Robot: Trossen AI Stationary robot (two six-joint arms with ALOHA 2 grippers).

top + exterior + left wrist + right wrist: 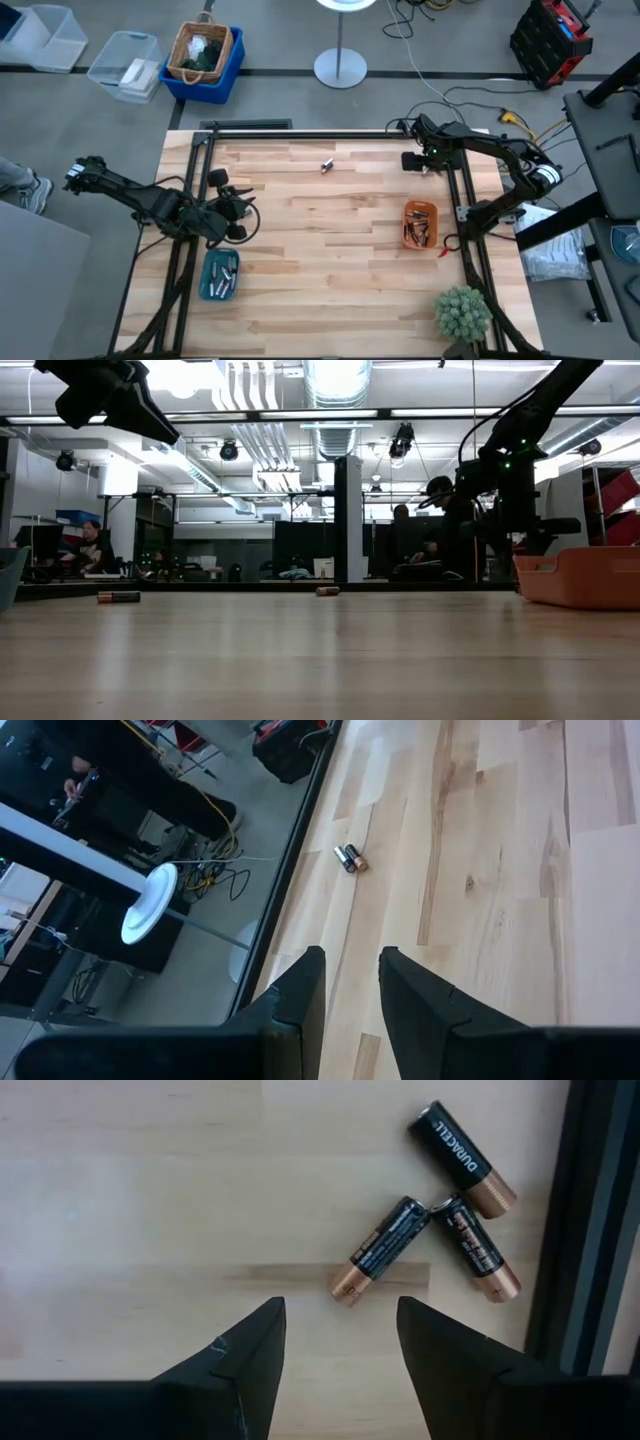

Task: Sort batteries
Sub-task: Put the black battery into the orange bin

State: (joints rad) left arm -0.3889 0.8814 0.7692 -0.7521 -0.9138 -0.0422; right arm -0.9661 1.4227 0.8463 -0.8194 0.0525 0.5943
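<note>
The right arm reaches along the far right side of the wooden table (340,250), its right gripper (418,160) pointing straight down just beyond the orange tray (419,224). In the right wrist view its 2 fingers (250,1355) stand parted with nothing between them, above 3 batteries (382,1250) lying on the wood beside the table's dark edge rail. These 3 are black cylinders with copper-coloured ends; 1 reads DURACELL. 2 of them touch at their black ends in a V, and the 3rd lies just apart from them.

The left arm stretches in from the table's left edge, its left gripper (238,205) just beyond the teal tray (218,275). Its fingers (305,995) are slightly apart and hold nothing; they point across the table toward the far edge.

Ahead of them the left wrist view shows a pair of batteries (349,858) lying side by side near the far edge, 1 dark and 1 copper-toned. The high view shows this pair only as a small speck far from the orange tray, toward the middle of the far edge. That view alone shows more batteries inside both trays. The low view shows 2 batteries lying side-on on the wood, with the orange tray at its right.
</note>
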